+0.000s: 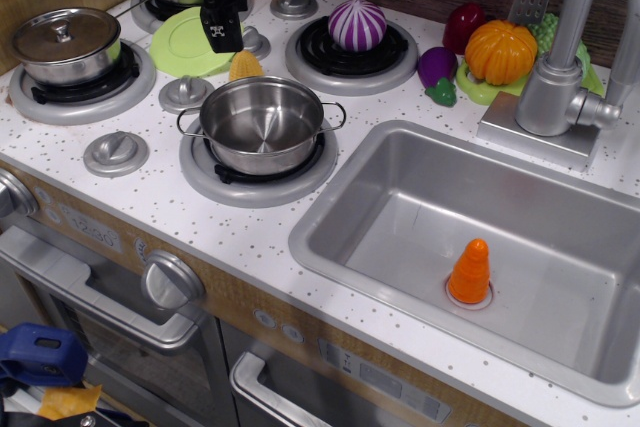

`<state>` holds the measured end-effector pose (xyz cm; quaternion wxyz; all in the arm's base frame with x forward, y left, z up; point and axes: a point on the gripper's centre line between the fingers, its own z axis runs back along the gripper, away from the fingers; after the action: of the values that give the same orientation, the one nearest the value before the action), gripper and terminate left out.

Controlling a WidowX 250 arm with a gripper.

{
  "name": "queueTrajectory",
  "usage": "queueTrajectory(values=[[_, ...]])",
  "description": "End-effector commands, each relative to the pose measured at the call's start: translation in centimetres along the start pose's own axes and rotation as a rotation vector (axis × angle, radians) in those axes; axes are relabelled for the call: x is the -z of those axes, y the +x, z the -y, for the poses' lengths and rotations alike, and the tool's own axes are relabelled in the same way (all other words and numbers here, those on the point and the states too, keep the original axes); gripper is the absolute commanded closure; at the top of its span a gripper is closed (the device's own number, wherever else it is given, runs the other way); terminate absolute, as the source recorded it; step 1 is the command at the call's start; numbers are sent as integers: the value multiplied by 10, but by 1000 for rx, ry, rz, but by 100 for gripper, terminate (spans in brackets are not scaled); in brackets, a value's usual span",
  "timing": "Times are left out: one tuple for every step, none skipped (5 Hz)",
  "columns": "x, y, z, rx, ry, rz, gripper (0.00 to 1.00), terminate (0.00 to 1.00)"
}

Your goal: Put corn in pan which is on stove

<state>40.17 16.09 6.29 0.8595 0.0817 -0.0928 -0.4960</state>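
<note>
The corn point(245, 67) is a small yellow-orange piece lying on the white speckled stove point(150, 187), just behind the pan and next to a grey knob. The pan point(262, 123) is a round, shiny, lidless steel pot with wire loop handles. It stands empty on the front middle burner. My black gripper point(222, 39) hangs from the top of the view, just above and slightly left of the corn, over the edge of a green plate. It holds nothing that I can see. Its jaws read as one dark block, so I cannot tell how they stand.
A lidded steel pot point(65, 42) sits on the left burner and a green plate point(185, 44) behind the knobs. A purple onion point(357, 23) sits on the back burner. Toy vegetables point(500, 51) stand by the faucet point(565, 77). An orange cone point(469, 272) stands in the sink point(400, 197).
</note>
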Motion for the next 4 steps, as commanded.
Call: queueTrajectory(values=[[0, 0, 0, 0, 0, 0, 0, 0], [5, 0, -6, 23, 5, 14, 0, 0], [9, 2, -8, 38, 15, 24, 0, 0], [18, 3, -13, 55, 23, 45, 0, 0]])
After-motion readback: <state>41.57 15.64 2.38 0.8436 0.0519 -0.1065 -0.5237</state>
